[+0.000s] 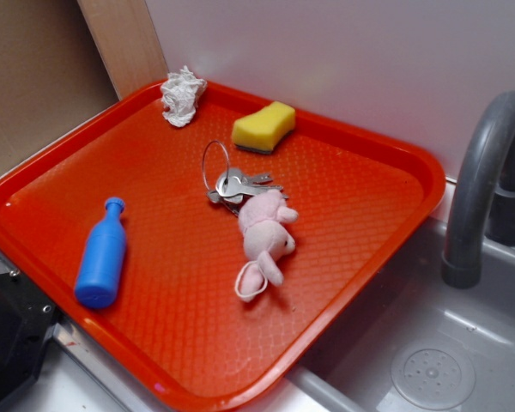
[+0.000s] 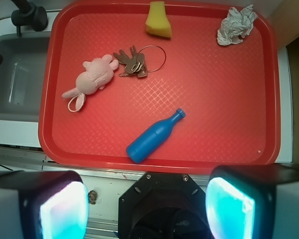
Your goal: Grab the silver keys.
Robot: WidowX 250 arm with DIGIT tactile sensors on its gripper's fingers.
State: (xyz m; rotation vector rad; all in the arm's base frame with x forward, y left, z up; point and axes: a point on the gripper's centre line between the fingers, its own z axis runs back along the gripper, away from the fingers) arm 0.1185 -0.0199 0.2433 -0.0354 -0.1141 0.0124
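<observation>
Silver keys (image 2: 132, 63) mid-tray beside pink plush (image 2: 91, 77), bare red tray (image 2: 224, 114) around; gripper (image 2: 147, 201) fingers wide apart.

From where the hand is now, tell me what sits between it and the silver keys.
The blue bottle lies on the red tray roughly between the hand and the silver keys, low and on its side. Nothing covers the keys; the pink plush adjoins them on one side.

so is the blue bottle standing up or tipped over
Tipped over. The blue bottle lies on its side on the red tray, cap pointing toward the tray's far edge.
</observation>
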